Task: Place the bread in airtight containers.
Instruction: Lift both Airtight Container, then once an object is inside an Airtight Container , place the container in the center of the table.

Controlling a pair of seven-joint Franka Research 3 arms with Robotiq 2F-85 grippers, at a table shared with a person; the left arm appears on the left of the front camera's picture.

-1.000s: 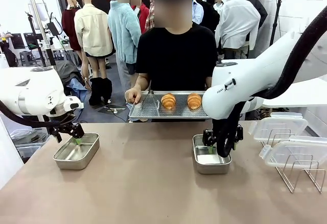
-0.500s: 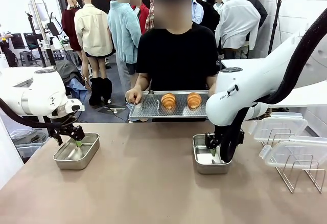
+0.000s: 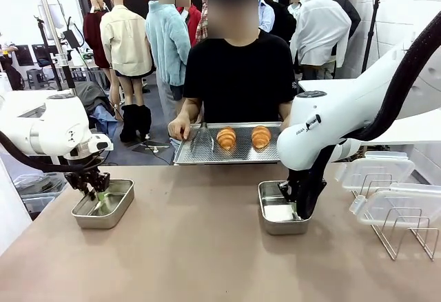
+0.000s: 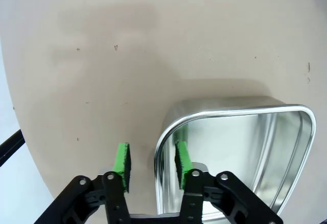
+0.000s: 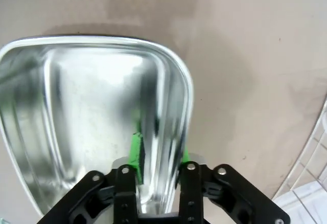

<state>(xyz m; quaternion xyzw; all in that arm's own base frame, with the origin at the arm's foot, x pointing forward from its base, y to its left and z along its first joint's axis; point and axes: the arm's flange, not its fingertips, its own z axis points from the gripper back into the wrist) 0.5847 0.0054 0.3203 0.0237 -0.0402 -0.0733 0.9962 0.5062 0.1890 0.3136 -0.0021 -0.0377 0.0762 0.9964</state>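
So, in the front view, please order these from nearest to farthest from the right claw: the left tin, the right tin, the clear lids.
1. Right tin, its wall between the right claw's fingers.
2. Clear lids, a little to the right.
3. Left tin, far left.

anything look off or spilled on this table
Nothing stands out. The left tin and right tin sit flat and empty, the left claw and right claw each astride a tin wall. Two rolls lie on the tray; lids rest on the rack.
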